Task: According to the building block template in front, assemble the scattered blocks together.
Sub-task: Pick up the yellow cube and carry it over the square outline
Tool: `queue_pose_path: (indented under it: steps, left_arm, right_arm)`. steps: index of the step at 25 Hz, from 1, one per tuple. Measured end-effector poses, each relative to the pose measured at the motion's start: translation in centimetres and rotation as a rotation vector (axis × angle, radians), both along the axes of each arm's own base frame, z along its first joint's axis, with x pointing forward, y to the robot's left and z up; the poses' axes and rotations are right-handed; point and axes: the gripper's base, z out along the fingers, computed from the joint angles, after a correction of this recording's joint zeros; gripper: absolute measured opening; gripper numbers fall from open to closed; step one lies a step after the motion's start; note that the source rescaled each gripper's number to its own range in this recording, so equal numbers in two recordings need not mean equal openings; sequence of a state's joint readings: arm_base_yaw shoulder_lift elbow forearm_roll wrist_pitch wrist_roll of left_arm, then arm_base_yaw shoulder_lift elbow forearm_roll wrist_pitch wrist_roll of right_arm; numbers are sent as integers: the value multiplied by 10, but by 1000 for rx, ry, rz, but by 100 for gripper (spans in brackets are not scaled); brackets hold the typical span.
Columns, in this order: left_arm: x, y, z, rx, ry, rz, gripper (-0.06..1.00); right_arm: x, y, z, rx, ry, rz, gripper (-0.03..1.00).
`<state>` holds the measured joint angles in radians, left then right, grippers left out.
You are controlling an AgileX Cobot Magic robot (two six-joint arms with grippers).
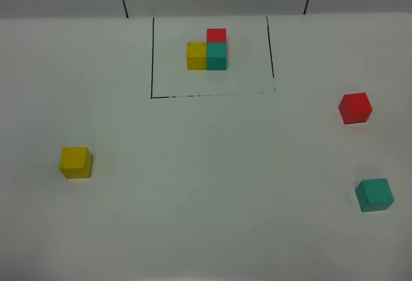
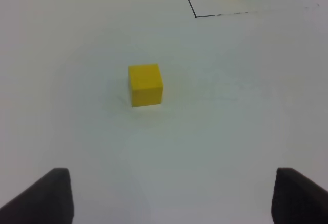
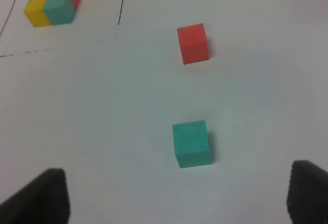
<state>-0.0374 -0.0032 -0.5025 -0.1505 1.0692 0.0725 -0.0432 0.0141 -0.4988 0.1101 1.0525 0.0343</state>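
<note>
A: Left fingers [image 2: 41, 198]?
B: Spread wide, gripping nothing, over the white table [image 2: 230, 131].
A: And ahead of them?
B: Yellow cube [image 2: 145, 84], roughly midway between the two tips and well out in front, touching neither.
A: Right fingers [image 3: 43, 196]?
B: Also wide apart and empty. Teal cube [image 3: 192, 144] out in front, about midway between the tips, clear of both. Red cube [image 3: 193, 43] farther ahead, past the teal one and well apart from it.
A: The template [image 1: 207, 53]?
B: Far beyond both pairs of fingers, inside a thin black line [image 1: 152, 56]. Three small cubes touching in an L: yellow beside teal, red against the teal's far face, away from the fingers.
A: Loose cubes joined anywhere?
B: All three lying separate: yellow toward the left fingers, teal and red toward the right fingers.
</note>
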Motion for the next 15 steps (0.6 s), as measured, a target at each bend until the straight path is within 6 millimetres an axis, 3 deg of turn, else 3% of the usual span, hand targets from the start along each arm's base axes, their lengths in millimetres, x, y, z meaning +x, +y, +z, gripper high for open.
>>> queue_pose_path:
  steps: [15]
  left_arm:
    - [0, 0, 0, 0, 0, 0, 72]
  right_arm:
    - [0, 0, 0, 0, 0, 0, 72]
